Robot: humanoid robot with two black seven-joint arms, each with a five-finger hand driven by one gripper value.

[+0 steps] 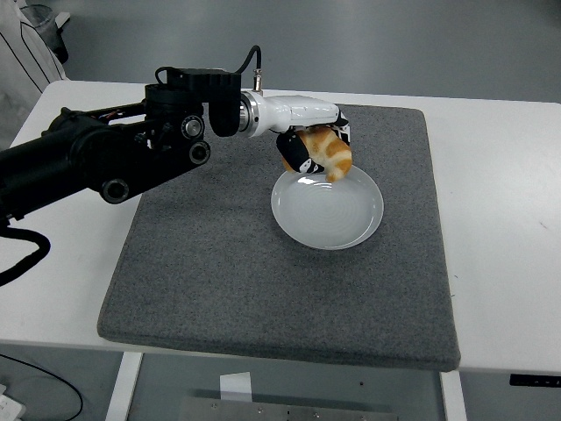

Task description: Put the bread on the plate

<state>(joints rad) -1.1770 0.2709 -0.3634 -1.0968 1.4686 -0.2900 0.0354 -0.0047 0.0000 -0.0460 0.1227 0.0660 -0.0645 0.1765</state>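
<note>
Bread (326,154) in left hand (308,149) — fingers curled, over plate (351,230) far rim

White table (500,184), grey mat (219,263) lying flat on it, white plate (327,210) on the mat

A big grey mat (263,289) lies flat on the white desk (504,228). The mat looks soft and fuzzy, and it covers most of the middle of the desk. White desk shows to the left and right of it, and a thin strip shows at the near edge. Under the near edge, a white desk leg (124,386) goes down. A black cable (44,377) lies on the floor at the near left. Far behind the desk the floor (421,44) is grey. At the far left corner, something white with dark lines (26,39) shows; I cannot tell what it is.
</note>
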